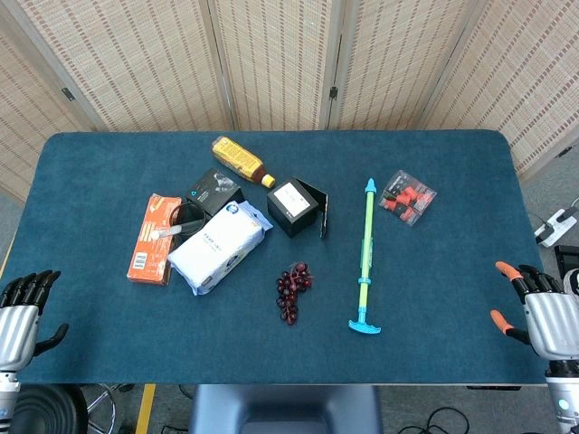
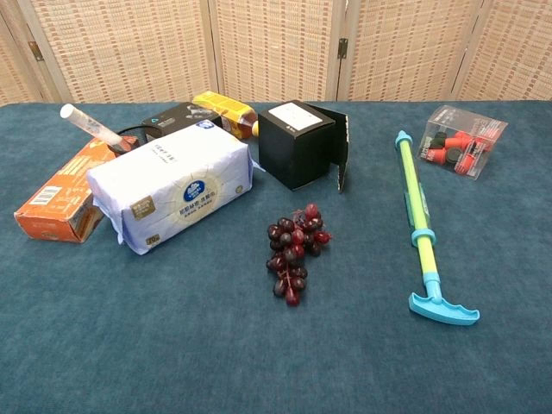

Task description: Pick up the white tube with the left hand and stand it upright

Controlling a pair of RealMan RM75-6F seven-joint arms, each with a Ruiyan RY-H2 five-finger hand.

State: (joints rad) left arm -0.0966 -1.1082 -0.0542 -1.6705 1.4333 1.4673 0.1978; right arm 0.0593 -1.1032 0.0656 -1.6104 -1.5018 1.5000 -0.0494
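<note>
Two hands wait open at the table edge; the left hand [image 1: 20, 312] should reach forward-right, pinching the white tube [image 2: 88, 126] mid-length atop the orange box [image 1: 150, 240].

Head view: the left robot hand [image 1: 20, 312] sits at the near-left corner of the worktop [image 1: 434, 298], black fingers [image 1: 32, 285] extended and apart, thumb out to the side, holding nothing. The right robot hand [image 1: 543, 316] sits at the near-right edge, orange-tipped fingers [image 1: 508, 269] spread, likewise holding nothing. Silver hand backs face upward. Neither hand appears in the chest view.
</note>
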